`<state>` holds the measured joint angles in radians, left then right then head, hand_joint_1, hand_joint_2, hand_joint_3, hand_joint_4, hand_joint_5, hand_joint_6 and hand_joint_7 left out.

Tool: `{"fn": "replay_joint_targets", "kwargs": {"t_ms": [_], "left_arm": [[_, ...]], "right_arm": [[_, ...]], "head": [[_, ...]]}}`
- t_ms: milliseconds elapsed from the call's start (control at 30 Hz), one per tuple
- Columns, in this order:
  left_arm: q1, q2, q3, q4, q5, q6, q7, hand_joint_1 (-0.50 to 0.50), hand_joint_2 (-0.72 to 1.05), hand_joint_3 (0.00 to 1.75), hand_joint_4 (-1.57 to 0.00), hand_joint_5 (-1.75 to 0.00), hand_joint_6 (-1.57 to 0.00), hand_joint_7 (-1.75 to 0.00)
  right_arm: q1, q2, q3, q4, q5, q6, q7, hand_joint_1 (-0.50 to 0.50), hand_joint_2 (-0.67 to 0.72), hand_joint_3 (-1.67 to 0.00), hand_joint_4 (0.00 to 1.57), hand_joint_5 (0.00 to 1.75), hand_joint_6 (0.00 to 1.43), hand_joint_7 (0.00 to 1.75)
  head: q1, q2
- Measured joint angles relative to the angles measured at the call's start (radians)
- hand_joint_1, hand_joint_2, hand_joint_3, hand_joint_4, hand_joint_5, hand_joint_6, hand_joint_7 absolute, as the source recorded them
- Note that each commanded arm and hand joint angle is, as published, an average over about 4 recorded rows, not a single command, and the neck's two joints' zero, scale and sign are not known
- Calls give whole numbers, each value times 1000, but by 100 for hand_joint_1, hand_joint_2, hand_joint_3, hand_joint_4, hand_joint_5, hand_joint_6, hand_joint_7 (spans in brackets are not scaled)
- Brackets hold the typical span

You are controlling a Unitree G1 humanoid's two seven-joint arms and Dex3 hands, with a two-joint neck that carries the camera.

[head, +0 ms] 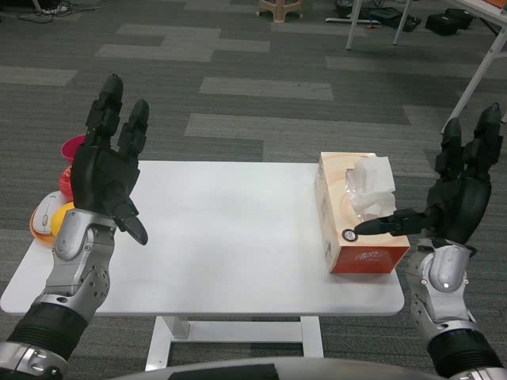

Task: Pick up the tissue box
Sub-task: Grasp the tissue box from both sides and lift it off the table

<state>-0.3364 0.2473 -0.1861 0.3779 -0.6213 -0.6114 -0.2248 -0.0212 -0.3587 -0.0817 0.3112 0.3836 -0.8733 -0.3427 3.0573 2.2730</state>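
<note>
While the tissue box [360, 218] stands untouched near the right front corner of the white surface [222, 237], the task looks to be at its approach step, with no grasp made. The box is orange and cream, lying lengthwise away from the camera, with a white tissue [372, 180] standing up out of its top slot. The right robot hand [455, 198] hovers just beside the box's right side, fingers spread and pointing upward, thumb reaching across toward the near top corner of the box; it holds nothing. Whether the thumb tip actually touches the cardboard or only overlaps it in this view cannot be told. The left robot hand [107, 170] is raised over the left part of the surface, well apart from the box, fingers likewise apart and empty. As a judgement, the next move calls for the right robot hand to close in on the box's flank, and probably for the left to travel across and press the opposite side, since the box looks wide for a single grip. The thin cardboard may dent if squeezed hard, and the box could slide toward the edge if pushed from one side only. Behind the left robot hand, some red, orange and white objects [55, 210] at the left edge are mostly hidden and hard to identify.
</note>
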Motion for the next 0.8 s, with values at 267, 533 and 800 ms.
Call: {"fn": "replay_joint_targets", "kwargs": {"t_ms": [267, 533, 800], "left_arm": [[-1, 2, -3, 21, -16, 0, 0, 50, -55, 0, 0, -10, 0, 0], [-2, 2, -12, 43, -18, -1, 0, 50, -55, 0, 0, -10, 0, 0], [-3, 2, -19, 44, -18, -1, 0, 50, -55, 0, 0, -10, 0, 0]], "right_arm": [[28, 0, -43, 46, 6, 20, 96, -42, 47, -8, 14, 0, 0, 7], [42, -1, -100, 124, 6, 37, 218, -42, 42, -8, 9, 0, 0, 7], [54, -6, -162, 225, 6, 65, 379, -42, 34, -8, 3, 0, 0, 7]], "head": [[-7, -9], [-11, -13], [-32, 1]]}}
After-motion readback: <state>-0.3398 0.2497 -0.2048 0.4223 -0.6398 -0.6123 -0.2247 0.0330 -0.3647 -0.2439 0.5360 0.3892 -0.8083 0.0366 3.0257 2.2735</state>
